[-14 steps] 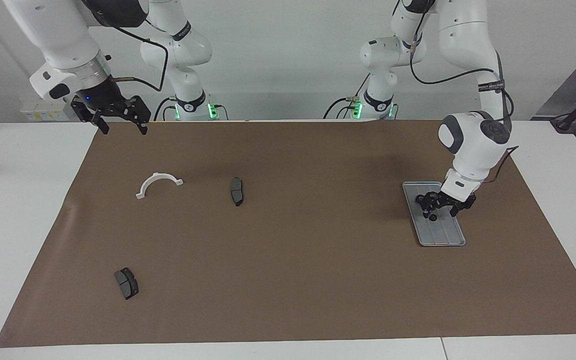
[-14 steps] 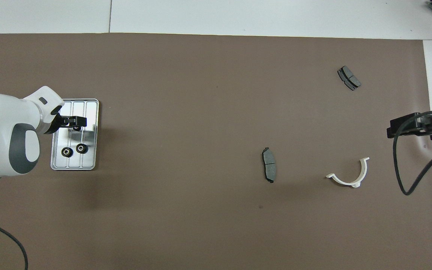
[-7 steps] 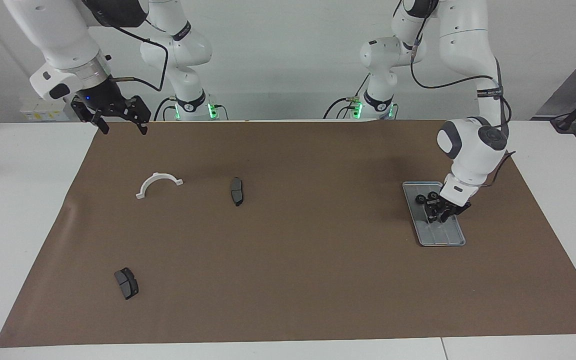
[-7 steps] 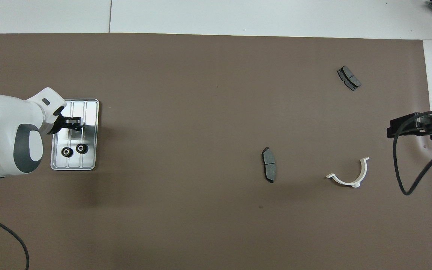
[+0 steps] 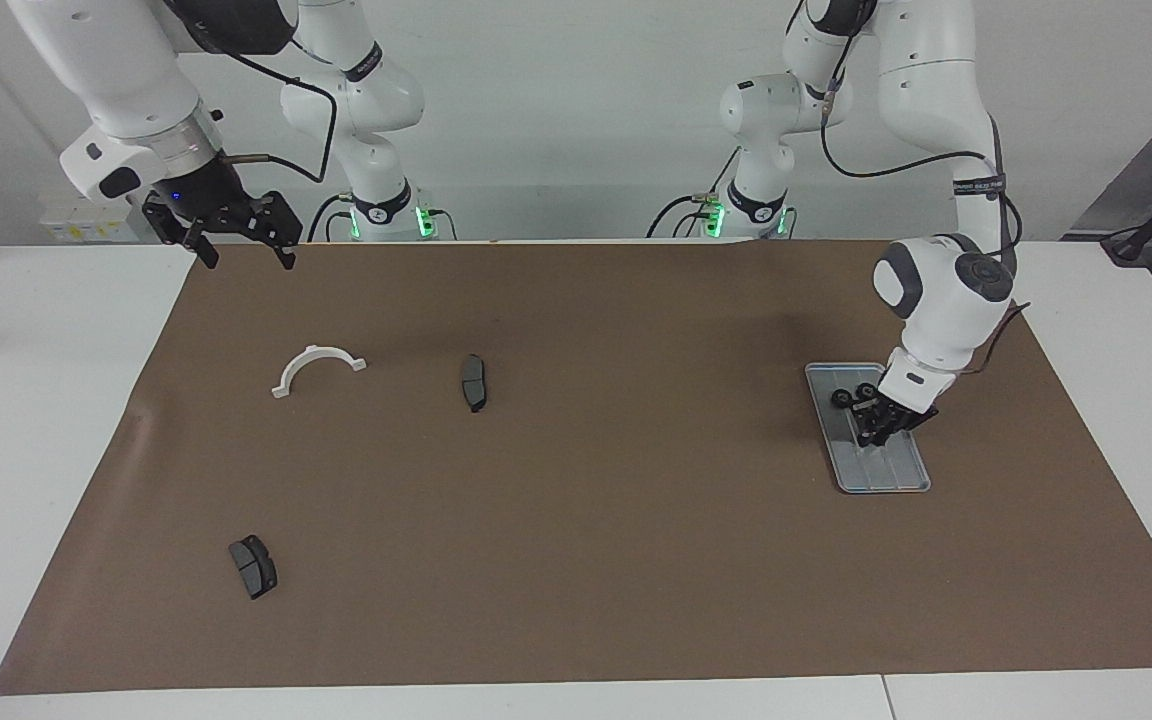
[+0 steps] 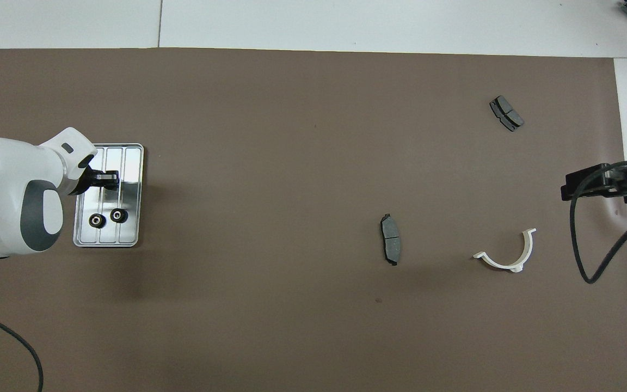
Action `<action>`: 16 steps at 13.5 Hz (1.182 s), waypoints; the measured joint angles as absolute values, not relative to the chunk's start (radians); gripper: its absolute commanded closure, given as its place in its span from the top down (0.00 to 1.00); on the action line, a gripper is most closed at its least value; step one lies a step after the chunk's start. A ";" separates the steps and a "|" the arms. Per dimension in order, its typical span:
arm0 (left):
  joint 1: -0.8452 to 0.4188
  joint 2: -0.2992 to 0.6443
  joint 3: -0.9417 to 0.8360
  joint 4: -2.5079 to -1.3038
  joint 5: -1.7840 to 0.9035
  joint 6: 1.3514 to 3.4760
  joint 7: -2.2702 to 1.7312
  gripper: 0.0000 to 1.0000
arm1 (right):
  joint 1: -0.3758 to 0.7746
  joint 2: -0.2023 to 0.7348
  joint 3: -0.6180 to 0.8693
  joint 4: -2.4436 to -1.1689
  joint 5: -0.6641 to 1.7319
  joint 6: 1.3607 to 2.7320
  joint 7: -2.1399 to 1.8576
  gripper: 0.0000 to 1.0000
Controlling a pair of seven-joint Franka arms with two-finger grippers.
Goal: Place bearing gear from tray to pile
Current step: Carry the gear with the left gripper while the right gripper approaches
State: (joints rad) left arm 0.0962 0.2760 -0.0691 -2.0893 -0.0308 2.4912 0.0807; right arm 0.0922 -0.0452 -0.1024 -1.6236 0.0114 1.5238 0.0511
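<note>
The silver tray lies at the left arm's end of the brown mat. My left gripper is down in the tray, its fingers closed on a black bearing gear that they mostly hide. Two more bearing gears lie side by side in the tray's end nearer the robots. My right gripper waits open and raised over the mat's edge at the right arm's end. The pile is the loose parts spread on the mat.
A white half-ring and a dark brake pad lie toward the right arm's end. A second brake pad lies farther from the robots. A black cable hangs from the right arm.
The left gripper's open fingers came down around one of the gears in the tray and closed on it. The right arm has not moved.
</note>
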 measured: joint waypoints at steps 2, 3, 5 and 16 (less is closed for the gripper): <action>0.096 0.272 -0.073 -2.038 -0.031 2.409 0.081 0.00 | 0.092 -0.051 -0.103 -1.623 0.011 1.524 0.051 1.00; 0.093 0.265 -0.078 -1.989 -0.031 2.334 0.081 0.00 | 0.092 -0.057 -0.103 -1.623 0.011 1.524 0.051 1.00; 0.070 0.236 -0.082 -1.906 -0.031 2.210 0.079 0.00 | 0.092 -0.065 -0.104 -1.624 0.011 1.519 0.051 1.00; -0.389 0.193 -0.099 -1.894 -0.031 2.270 -0.570 0.00 | 0.086 -0.071 -0.108 -1.651 0.011 1.604 0.051 1.00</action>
